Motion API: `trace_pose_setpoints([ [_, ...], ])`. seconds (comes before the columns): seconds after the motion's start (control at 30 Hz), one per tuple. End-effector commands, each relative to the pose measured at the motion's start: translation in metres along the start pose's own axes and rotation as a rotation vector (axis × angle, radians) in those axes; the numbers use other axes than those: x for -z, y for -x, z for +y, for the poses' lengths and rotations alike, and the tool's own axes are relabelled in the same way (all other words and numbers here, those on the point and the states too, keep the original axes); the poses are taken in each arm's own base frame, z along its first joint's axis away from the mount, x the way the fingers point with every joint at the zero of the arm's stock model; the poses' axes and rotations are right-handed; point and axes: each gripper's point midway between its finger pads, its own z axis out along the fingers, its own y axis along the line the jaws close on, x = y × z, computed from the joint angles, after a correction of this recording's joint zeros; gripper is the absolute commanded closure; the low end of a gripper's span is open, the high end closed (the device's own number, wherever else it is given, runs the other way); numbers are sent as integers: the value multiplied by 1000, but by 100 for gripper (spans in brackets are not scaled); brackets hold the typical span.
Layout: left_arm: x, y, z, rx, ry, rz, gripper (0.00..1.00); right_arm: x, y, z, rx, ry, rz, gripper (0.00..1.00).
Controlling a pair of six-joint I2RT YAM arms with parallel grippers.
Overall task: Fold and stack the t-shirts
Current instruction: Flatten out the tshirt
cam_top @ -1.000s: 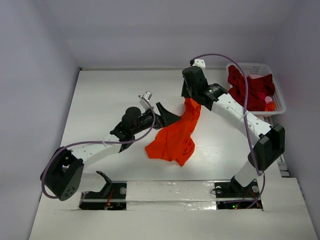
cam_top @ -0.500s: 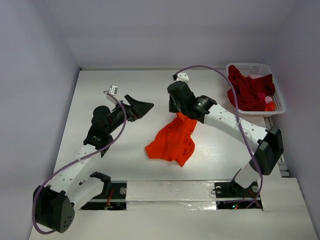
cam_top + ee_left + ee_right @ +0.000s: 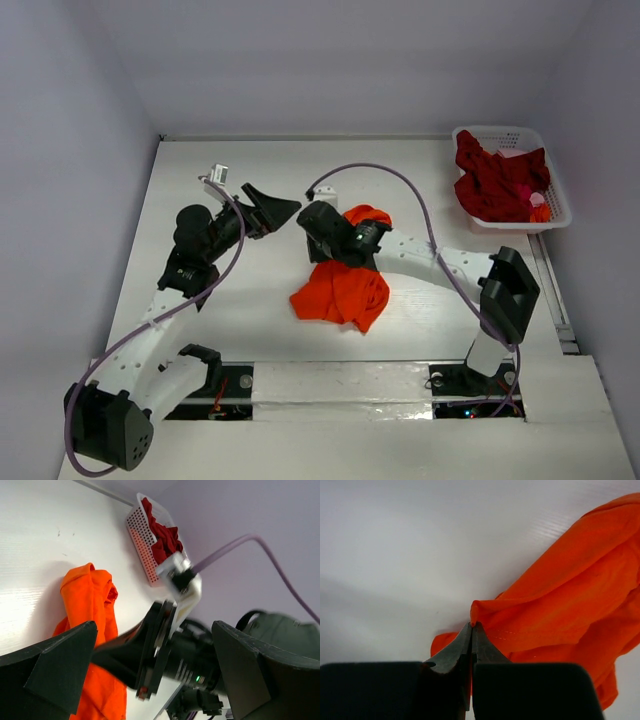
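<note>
The white table (image 3: 200,170) carries the orange t-shirt (image 3: 345,292), crumpled in a heap near its middle. In the far right corner sits a white basket (image 3: 560,212) with the crimson t-shirt (image 3: 495,185) bundled inside. The right gripper (image 3: 471,629) is clenched on a fold of the orange cloth. The left gripper (image 3: 278,212) hovers nearby, jaws spread wide and empty.

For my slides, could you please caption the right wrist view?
Right gripper shut on a fold of the orange t-shirt, white table behind.
</note>
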Motion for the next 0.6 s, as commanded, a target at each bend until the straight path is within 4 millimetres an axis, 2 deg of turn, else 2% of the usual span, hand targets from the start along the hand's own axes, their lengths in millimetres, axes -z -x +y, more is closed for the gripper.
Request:
trace_pose_setpoints([
  [0.0,2,14,-14,-28,-51,-23,1,-7,-19,28,-17,59,12,100],
  [0.07,3,16,-12,-27,-46,-20,1,-13,-39,38,-4,80,51,100],
  [0.13,5,21,-8,-27,-33,-25,1,-16,-49,47,-15,104,62,100],
  [0.17,5,20,-9,-27,-34,-20,1,-16,-57,50,-7,111,72,97],
  [0.2,6,20,-9,-29,-29,-17,1,-16,-58,50,-12,110,70,89],
  [0.23,7,23,-8,-31,-22,-24,1,-14,-58,55,-22,124,58,72],
  [0.27,9,24,-9,-35,-21,-30,1,-13,-60,54,-27,126,60,61],
  [0.33,10,24,-9,-41,-14,-28,1,-6,-51,55,-52,143,28,37],
  [0.37,11,24,-9,-43,-15,-29,1,-4,-49,56,-55,147,22,32],
  [0.4,12,25,-5,-40,-2,-32,1,-2,-46,56,-58,150,15,21],
  [0.5,13,20,-2,-32,2,-18,1,3,-39,57,-58,153,5,6],
  [0.57,14,14,0,-21,0,-2,1,10,-31,55,-66,150,-12,5],
])
